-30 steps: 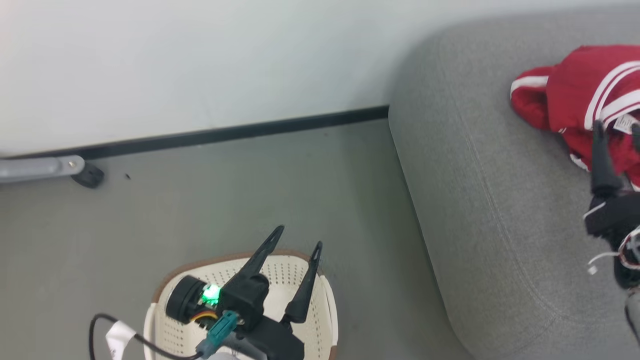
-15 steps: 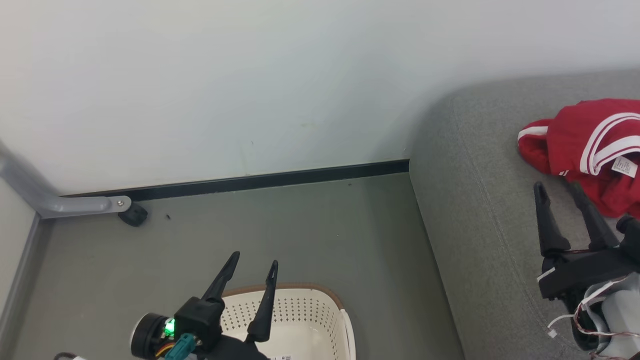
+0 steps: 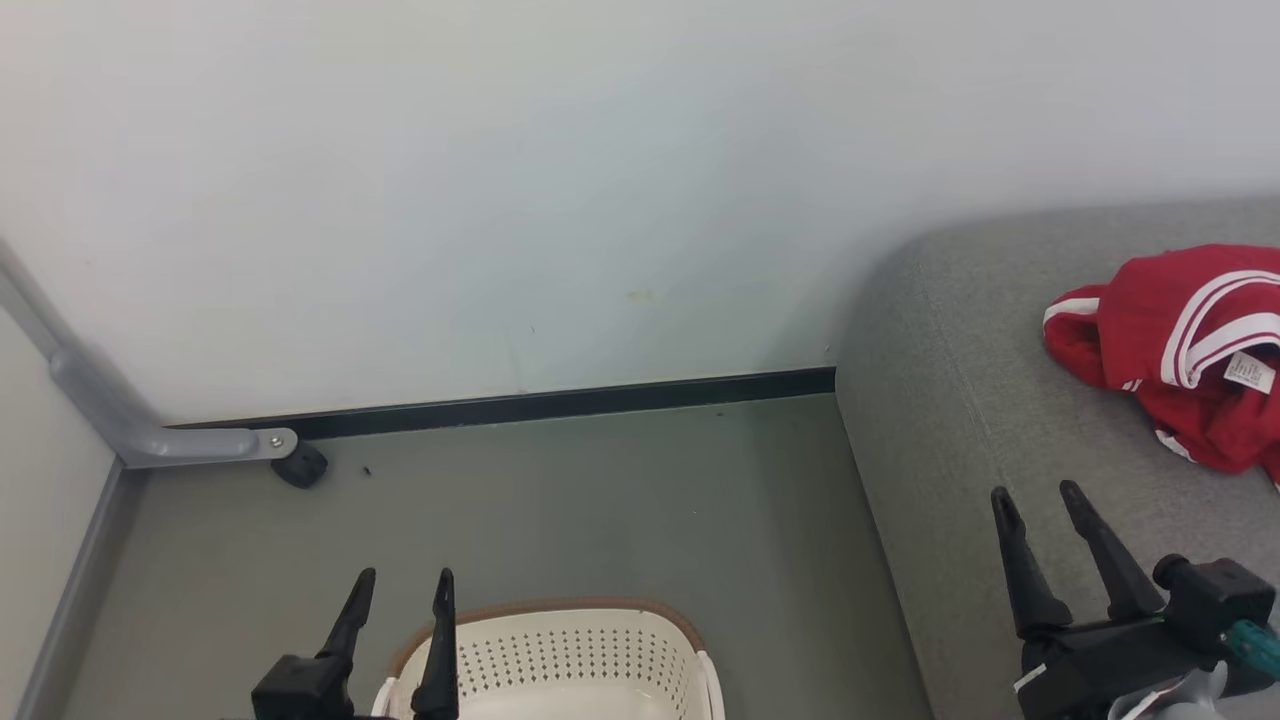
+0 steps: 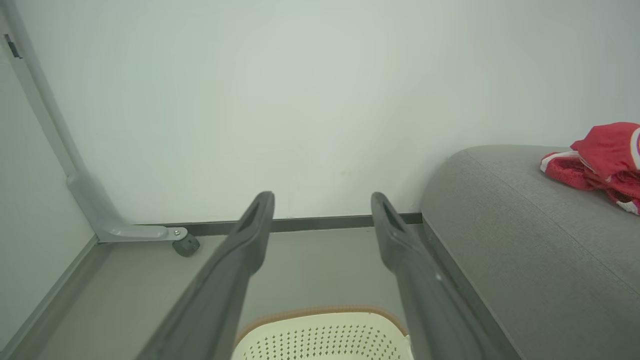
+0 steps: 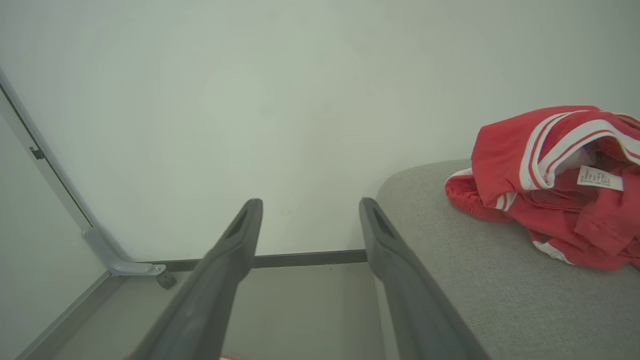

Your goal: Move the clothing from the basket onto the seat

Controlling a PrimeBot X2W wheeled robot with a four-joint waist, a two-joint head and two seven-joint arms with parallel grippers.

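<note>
Clothing (image 3: pixel 1190 350) — red, white-striped — lies crumpled on the grey seat (image 3: pixel 960 400). Left end effector (image 3: pixel 406 575), by the basket (image 3: pixel 560 660), and right end effector (image 3: pixel 1033 492) hang parted, empty; checking the basket's unseen bottom seems wise before finishing.

A small white label (image 3: pixel 1251 373) is seen sewn into the clothing (image 3: pixel 1150 330), just beside its white-striped trim. Several short lines of dark print are carried on it, but in the head view they are too small and blurred to be read. In the right wrist view the label (image 5: pixel 600 178) is shown larger, and its lines of print are likewise not legible. No text can be read.
</note>
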